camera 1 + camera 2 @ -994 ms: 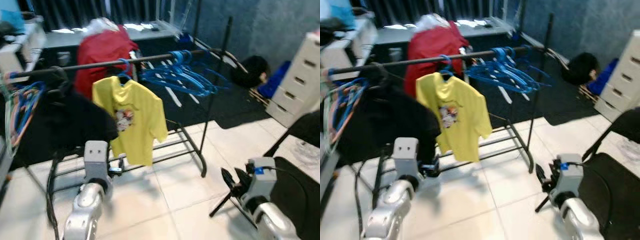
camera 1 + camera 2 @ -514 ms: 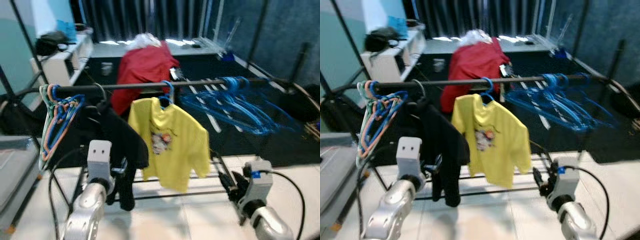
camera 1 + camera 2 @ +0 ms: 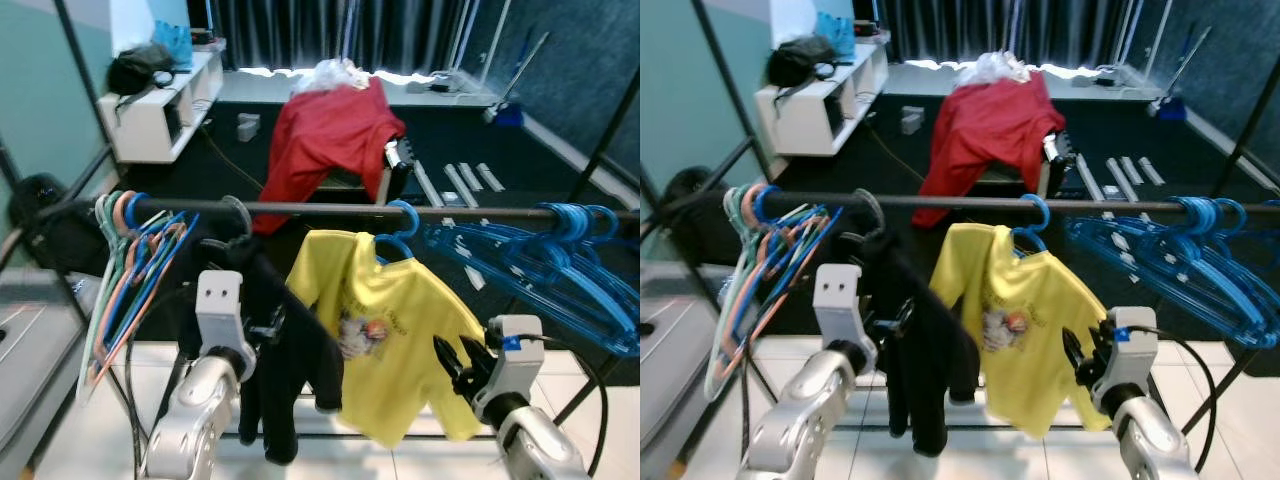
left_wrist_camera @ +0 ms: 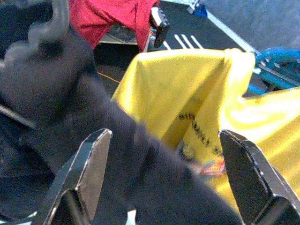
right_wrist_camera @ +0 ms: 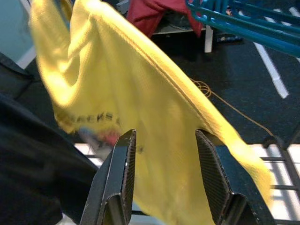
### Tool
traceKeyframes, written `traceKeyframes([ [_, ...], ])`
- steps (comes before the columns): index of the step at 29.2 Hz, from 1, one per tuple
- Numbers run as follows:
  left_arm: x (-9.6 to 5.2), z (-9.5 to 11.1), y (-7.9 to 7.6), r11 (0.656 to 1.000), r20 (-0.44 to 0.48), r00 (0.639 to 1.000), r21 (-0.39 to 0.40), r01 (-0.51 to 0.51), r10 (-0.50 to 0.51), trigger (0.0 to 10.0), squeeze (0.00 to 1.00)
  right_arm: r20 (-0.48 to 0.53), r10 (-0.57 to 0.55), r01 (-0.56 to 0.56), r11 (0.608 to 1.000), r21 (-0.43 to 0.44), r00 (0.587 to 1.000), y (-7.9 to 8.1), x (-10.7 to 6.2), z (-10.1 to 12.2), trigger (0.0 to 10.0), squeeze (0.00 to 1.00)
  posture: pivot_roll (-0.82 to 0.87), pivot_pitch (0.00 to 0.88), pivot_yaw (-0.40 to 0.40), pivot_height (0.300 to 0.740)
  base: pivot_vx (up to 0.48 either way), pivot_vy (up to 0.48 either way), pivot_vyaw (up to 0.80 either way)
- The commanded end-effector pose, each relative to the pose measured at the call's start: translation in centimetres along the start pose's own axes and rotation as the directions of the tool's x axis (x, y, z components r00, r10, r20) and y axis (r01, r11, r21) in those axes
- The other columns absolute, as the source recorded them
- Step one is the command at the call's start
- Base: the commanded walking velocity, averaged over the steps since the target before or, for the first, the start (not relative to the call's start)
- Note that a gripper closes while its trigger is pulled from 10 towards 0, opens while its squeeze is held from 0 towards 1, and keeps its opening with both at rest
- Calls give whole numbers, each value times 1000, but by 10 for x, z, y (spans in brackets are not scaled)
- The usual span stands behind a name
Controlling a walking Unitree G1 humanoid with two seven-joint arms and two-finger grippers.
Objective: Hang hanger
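Observation:
A dark clothes rail [image 3: 320,209] runs across in front of me. On it hang a yellow T-shirt [image 3: 395,330] on a blue hanger [image 3: 403,222], a black garment [image 3: 290,350], a bunch of empty blue hangers [image 3: 560,265] at the right and several coloured hangers [image 3: 130,260] at the left. My left gripper [image 4: 164,180] is open, close against the black garment [image 4: 93,140] with the T-shirt [image 4: 197,98] beyond. My right gripper [image 5: 166,183] is open and empty, just before the T-shirt's [image 5: 140,103] lower right side.
A red garment [image 3: 335,130] is draped over a seat behind the rail on dark carpet. A white shelf unit [image 3: 160,95] with a black bag stands at the back left. The same rack's dark pole [image 3: 85,90] rises at the left. Pale tiles [image 3: 70,440] lie underfoot.
The whole view has swung left and closed in on the rail, so the camera moved. The shirt and black garment now hang right at my grippers. Both grippers stay open and empty.

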State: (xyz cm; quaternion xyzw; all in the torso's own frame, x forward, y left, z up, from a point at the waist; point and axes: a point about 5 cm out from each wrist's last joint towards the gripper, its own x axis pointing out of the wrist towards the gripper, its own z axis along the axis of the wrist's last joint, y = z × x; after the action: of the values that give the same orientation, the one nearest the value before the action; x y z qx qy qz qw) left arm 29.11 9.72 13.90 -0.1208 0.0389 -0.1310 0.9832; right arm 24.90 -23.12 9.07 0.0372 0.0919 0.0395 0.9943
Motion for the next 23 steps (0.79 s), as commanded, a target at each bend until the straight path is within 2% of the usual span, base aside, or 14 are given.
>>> traceKeyframes([
  [1, 0, -10, -20, 989, -40, 999, -147, 27, -34, 10000, 0, 1, 5, -5, 1000, 7, 1000, 0, 0, 1, 10000, 0, -97, 0, -10, 740, 0, 0, 0],
  [3, 0, -10, -20, 989, -40, 999, -147, 27, -34, 10000, 0, 1, 5, -5, 1000, 7, 1000, 0, 0, 1, 10000, 0, -97, 0, -10, 740, 0, 0, 0],
  [4, 0, -12, -25, 980, -64, 996, -195, 40, -54, 10000, 0, 0, 5, -5, 1000, 9, 1000, 0, 0, 1, 10000, 0, -99, 0, -9, 740, 0, 0, 0],
  [6, 0, -12, -25, 980, -64, 996, -195, 40, -54, 10000, 0, 0, 5, -5, 1000, 9, 1000, 0, 0, 1, 10000, 0, -99, 0, -9, 740, 0, 0, 0],
  [7, 1, -15, -31, 966, -108, 992, -256, 35, -64, 10000, 0, -1, 5, -5, 1000, 10, 1000, 1, 0, 1, 10000, 0, -102, 0, -6, 740, 0, 0, 0],
  [10, 2, -18, -31, 968, -138, 989, -249, 17, -53, 10000, 0, -1, 5, -5, 1000, 10, 1000, 1, 0, 1, 10000, 0, -102, 0, -6, 740, 0, 0, 0],
  [12, 3, -27, -25, 977, -211, 977, -200, -73, 30, 10000, 0, 0, 4, -4, 1000, 10, 1000, 1, -1, 1, 10000, 0, -105, 0, -3, 740, 0, 0, 0],
  [16, 4, -35, -22, 975, -264, 962, -181, -127, 76, 10000, 0, 0, 4, -4, 1000, 10, 1000, 2, -1, 1, 10000, 0, -105, 0, -3, 740, 0, 0, 0],
  [19, 11, -37, -32, 971, -285, 958, -221, -95, 29, 10000, 0, 0, 5, -5, 1000, 15, 1000, 3, 0, 0, 10000, 0, -107, 0, -2, 740, 0, 0, 0],
  [22, 11, -37, -32, 971, -285, 958, -221, -95, 29, 10000, 0, 0, 5, -5, 1000, 15, 1000, 3, 0, 0, 10000, 0, -107, 0, -2, 740, 0, 0, 0],
  [23, 15, -39, -37, 975, -303, 953, -209, -80, 13, 10000, 0, 0, 6, -6, 1000, 17, 1000, 3, 0, 0, 10000, 0, -114, 0, 4, 740, 0, 0, 0],
])
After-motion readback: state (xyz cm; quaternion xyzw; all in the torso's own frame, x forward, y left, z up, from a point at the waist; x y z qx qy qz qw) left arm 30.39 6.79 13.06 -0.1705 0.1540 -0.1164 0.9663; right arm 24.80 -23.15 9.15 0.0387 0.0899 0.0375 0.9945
